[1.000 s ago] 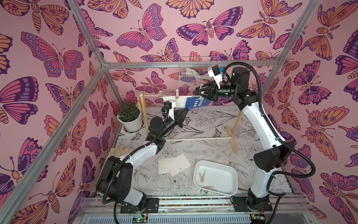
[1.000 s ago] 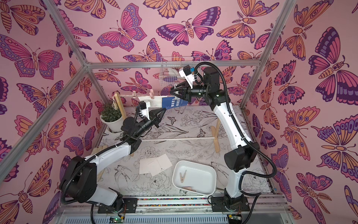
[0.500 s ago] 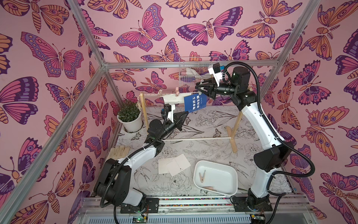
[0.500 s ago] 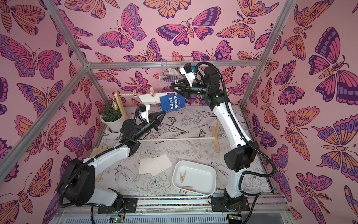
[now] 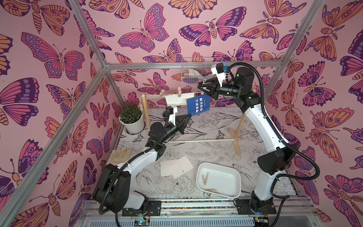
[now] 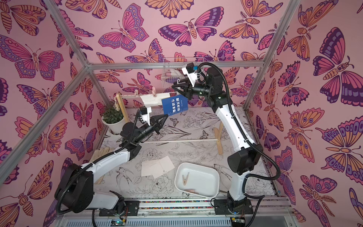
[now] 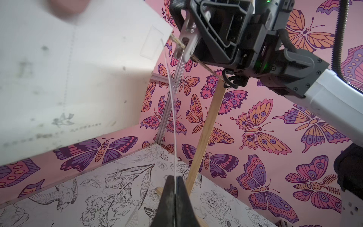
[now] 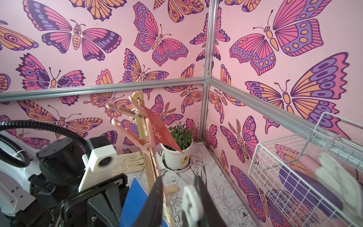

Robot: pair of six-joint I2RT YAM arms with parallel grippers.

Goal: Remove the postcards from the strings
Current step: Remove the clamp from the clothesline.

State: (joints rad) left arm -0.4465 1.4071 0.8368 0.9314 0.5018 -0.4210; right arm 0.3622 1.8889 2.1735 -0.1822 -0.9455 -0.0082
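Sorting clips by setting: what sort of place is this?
Probably a staged robot test booth: silver aluminium frame bars hold pink butterfly-print wall panels, and white-and-black robot arms sit on a metal base rail.

Stereo pair high at the front, down over whole cell; wrist views close, opposite-facing along the string (image 7: 206, 67).

The blue postcard (image 5: 198, 106), just above centre in both top views (image 6: 174, 105), bore two columns of white Chinese characters, one seemingly including "生活", beside a tiny Latin line that looked like "Good life". In the right wrist view a red card (image 8: 159, 127) near centre showed part of a white character, unreadable, and the pot label (image 8: 184, 161) was too small. The white postcard (image 7: 68, 78), upper left in the left wrist view, carried faint, illegible print.
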